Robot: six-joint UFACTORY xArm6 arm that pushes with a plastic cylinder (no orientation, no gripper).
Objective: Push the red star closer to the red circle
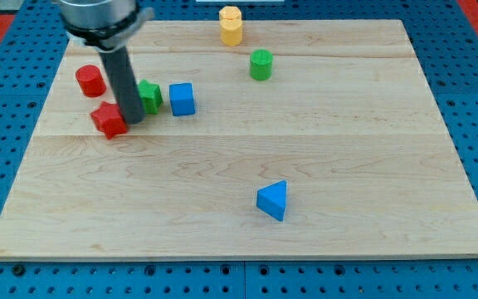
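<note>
The red star (pixel 108 120) lies on the wooden board at the view's left. The red circle (pixel 90 80) stands just above it and slightly to the left, a small gap apart. My tip (pixel 133 121) is down on the board right beside the red star's right side, touching or nearly touching it. The rod partly hides a green block (pixel 150 96) behind it.
A blue cube (pixel 182 99) sits right of the green block. A green cylinder (pixel 260 64) and a yellow block (pixel 231 24) are near the view's top centre. A blue triangle (pixel 273 200) lies lower centre. The board's left edge (pixel 36 133) is close to the red blocks.
</note>
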